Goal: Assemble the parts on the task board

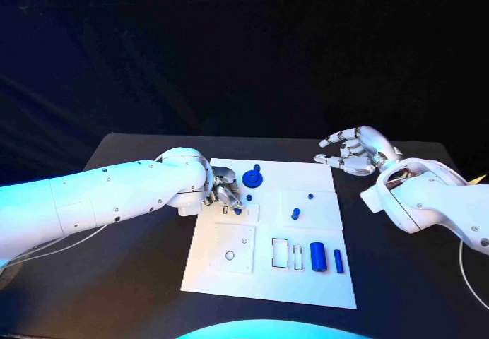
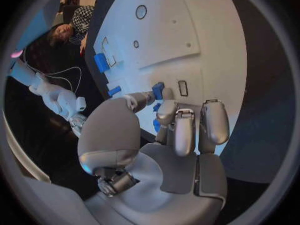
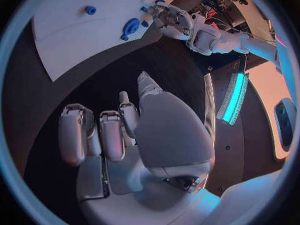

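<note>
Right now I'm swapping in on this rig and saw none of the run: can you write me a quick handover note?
Left hand: over the task board's far left part, fingers at a small blue part; whether it grips it, I cannot tell.
Right hand: empty, fingers apart, above the black table past the board's far right corner.
Parts: blue gear near the far edge, small peg mid-board, blue cylinder and thin bar lying near the front right.
Left to do: the cylinder and bar still lie loose.

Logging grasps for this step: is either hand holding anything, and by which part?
The left hand pinches a small blue part at its fingertips; which end cannot be told. The right hand holds nothing.
</note>
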